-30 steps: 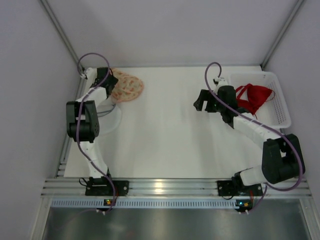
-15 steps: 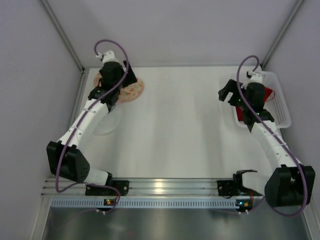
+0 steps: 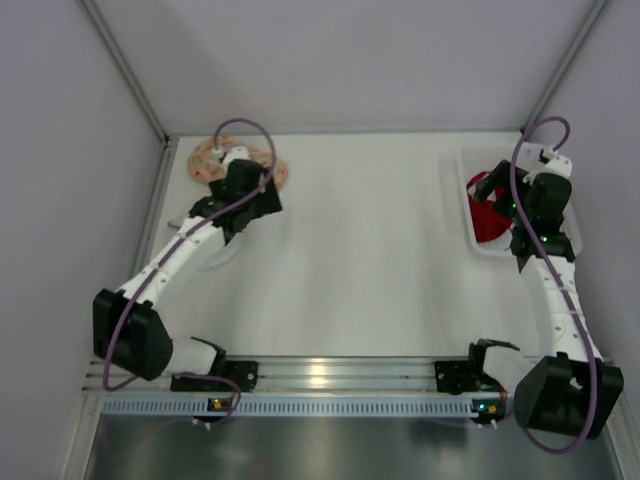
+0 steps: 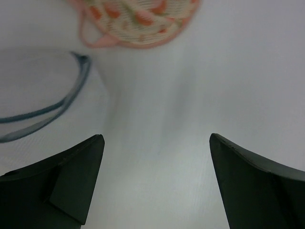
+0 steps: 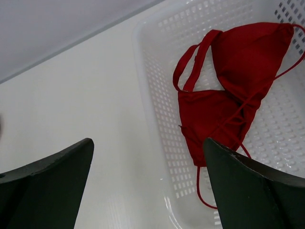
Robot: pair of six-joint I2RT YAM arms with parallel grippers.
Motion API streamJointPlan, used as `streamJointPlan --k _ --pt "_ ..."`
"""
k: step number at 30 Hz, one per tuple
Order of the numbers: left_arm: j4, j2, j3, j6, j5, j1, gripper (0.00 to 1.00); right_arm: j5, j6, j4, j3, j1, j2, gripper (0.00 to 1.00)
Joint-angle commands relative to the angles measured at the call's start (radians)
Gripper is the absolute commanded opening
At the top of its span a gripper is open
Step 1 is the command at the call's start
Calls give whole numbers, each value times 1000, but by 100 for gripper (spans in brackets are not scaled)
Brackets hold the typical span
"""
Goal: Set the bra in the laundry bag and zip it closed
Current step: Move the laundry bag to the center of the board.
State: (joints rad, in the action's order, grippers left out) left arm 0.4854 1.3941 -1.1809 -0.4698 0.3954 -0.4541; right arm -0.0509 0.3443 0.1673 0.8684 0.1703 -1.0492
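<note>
In the basket (image 5: pixel 155 67), the bra (image 5: pixel 214 112) lies ahead of the right gripper (image 5: pixel 147 141).

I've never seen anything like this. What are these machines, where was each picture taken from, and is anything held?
Two white robot arms are bolted at the near edge of a table. One picture looks down from above; the others come from a camera on each wrist, the dark wedges being its fingers. The left gripper is open and empty, near a patterned bag and a see-through piece with a blue edge. The right gripper is open, empty, over a red bra lying in a white basket.
</note>
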Motion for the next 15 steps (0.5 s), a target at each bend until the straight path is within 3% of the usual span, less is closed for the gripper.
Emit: streamJointPlan --k 1,2,7,11,15 --pt "59 -170 104 -122 -41 256 98 -98 7 -46 -48 0 18 99" --pt "59 -203 131 -121 -15 308 98 -105 10 -54 -57 0 18 100" --pt "42 -201 150 -96 111 339 97 -213 22 -120 -97 -15 -1 100" --pt "39 -129 144 -75 85 388 92 -142 33 -69 -59 -170 -55 99" --pt "-11 -73 181 -105 149 391 89 -133 47 -97 -52 -325 -93 99"
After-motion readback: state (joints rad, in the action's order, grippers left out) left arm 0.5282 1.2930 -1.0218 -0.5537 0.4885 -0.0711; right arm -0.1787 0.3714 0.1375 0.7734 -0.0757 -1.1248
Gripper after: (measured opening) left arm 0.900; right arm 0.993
